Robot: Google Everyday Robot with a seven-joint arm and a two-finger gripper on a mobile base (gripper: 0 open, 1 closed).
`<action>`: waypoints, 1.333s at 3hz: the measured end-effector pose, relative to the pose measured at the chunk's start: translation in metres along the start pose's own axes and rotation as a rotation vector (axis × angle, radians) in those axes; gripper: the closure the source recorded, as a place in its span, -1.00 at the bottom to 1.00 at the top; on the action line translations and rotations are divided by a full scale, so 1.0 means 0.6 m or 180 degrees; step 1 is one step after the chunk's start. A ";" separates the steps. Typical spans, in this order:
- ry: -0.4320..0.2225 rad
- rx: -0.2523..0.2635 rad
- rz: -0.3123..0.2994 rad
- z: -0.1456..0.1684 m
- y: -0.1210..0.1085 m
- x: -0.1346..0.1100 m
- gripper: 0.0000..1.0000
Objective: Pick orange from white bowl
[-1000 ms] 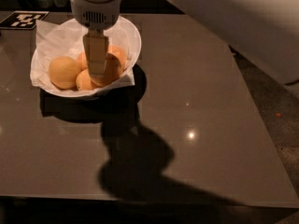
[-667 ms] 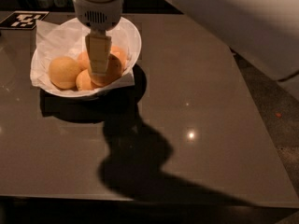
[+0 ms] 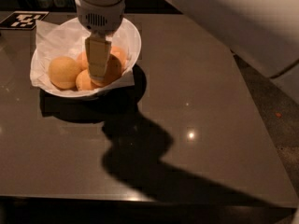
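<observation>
The white bowl point(image 3: 133, 36), lined with crinkled white paper, stands at the table's far left and holds several oranges. The largest one, the yellowish-orange orange point(image 3: 64, 72), lies at the bowl's left side. My gripper point(image 3: 97, 76) hangs down at a slight tilt from its white wrist into the middle of the bowl. Its tip is to the right of that orange, between a small paler orange point(image 3: 83, 81) in front and a deeper-orange one point(image 3: 113, 69) on the right. It partly hides the fruit behind it. Another orange point(image 3: 119, 53) shows at the back.
The bowl sits on a dark glossy table point(image 3: 196, 92) that reflects a ceiling light. A black-and-white marker tag point(image 3: 24, 19) lies at the far left corner. The table's right edge borders speckled floor point(image 3: 275, 101). The arm's shadow falls across the table's front.
The gripper has sunk slightly lower into the bowl. The oranges and the bowl have not moved.
</observation>
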State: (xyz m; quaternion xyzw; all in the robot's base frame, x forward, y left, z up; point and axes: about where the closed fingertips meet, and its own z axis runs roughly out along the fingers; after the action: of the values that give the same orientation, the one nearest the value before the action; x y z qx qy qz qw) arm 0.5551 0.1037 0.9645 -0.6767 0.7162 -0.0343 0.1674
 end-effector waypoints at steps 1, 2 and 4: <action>-0.0078 -0.0132 0.0084 0.007 0.007 -0.005 -0.54; -0.0152 -0.0256 0.0154 0.012 0.010 -0.009 -0.52; -0.0188 -0.0385 0.0259 0.016 0.009 -0.014 -0.36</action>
State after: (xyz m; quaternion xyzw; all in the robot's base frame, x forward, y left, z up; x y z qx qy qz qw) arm 0.5531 0.1139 0.9556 -0.6566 0.7386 0.0359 0.1484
